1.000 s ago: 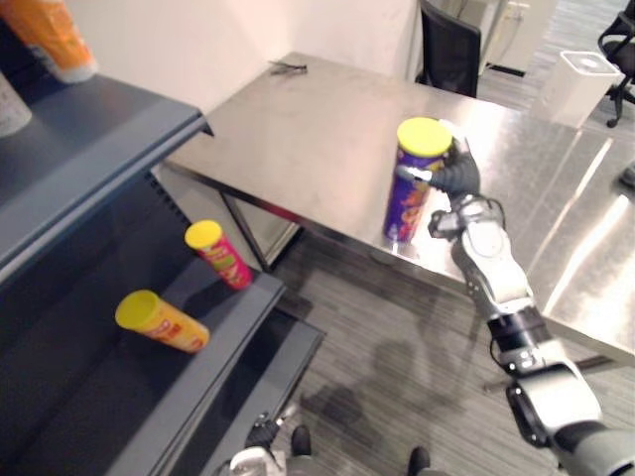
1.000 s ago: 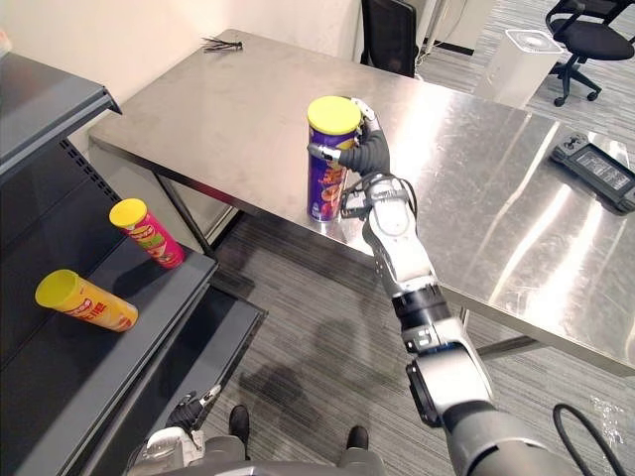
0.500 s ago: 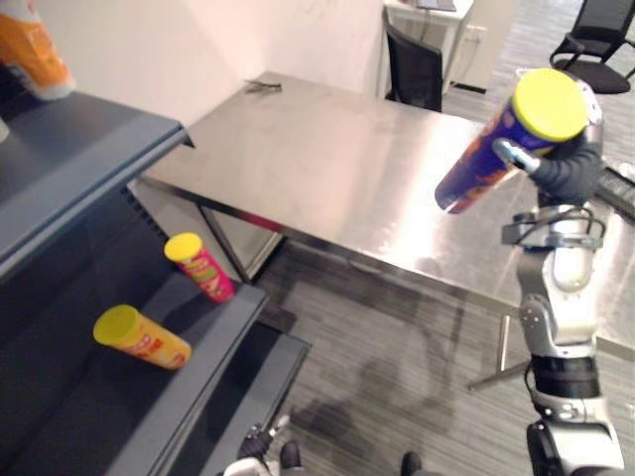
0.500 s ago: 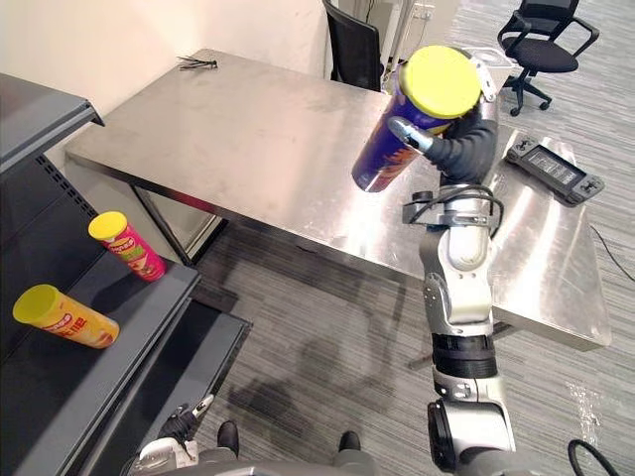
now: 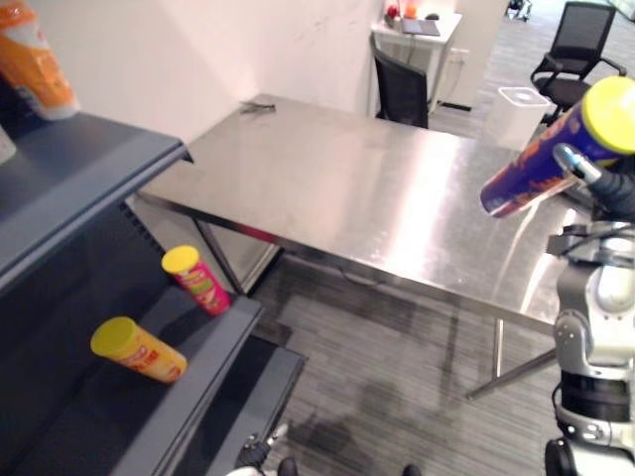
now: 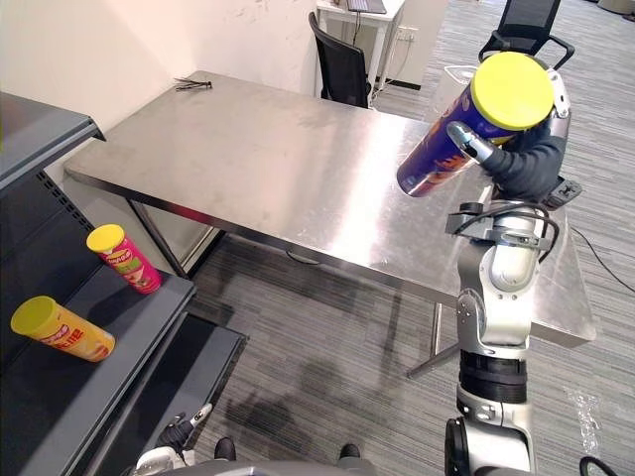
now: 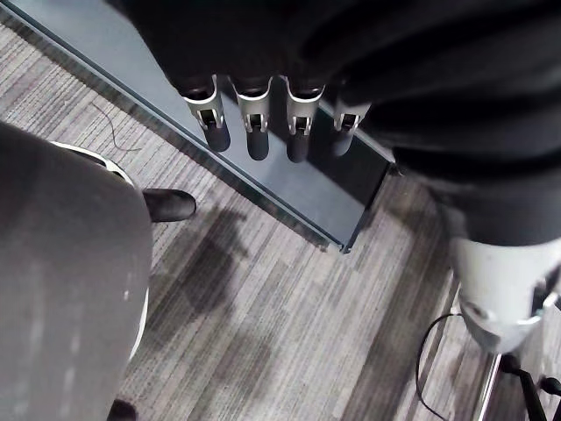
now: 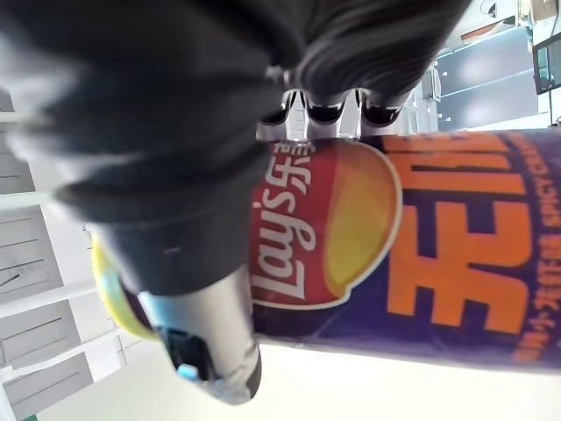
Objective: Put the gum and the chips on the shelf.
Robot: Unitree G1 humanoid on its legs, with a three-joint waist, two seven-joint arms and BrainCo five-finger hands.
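**Purple chips can aloft in the right hand**

Purple with a yellow lid, the chips can (image 6: pixel 429 164) is gripped in the right hand (image 6: pixel 523 164). It is held in the air above the right end of the steel table (image 6: pixel 268 149), touching nothing else. It is tilted, lid towards the camera and base pointing down and away. In the right wrist view the fingers (image 8: pixel 324 110) curl over one side of the can and the thumb presses the other, so the grip is closed round its body.

The shelf (image 6: pixel 69 392) stands to the left, well apart from the can. On its lower board stand two more tubes: a red can (image 6: pixel 124 260) near the front edge, upright with its yellow lid up, and a yellow can (image 6: pixel 62 329) upright further along. All three cans are lidded, so their contents cannot be seen. On the upper board (image 5: pixel 79 169) stands an orange container (image 5: pixel 35 55), cut off at the picture's edge.

The left hand (image 7: pixel 256 132) hangs low over the carpet beside the shelf's base, its fingers straight and holding nothing.

A black object (image 6: pixel 568 188) on the table is mostly hidden behind the right hand. A small dark bundle (image 6: pixel 193 84) at the table's far corner is too small to make out. A black chair (image 6: pixel 342 59) and a white bin (image 5: pixel 516 109) stand beyond the table.
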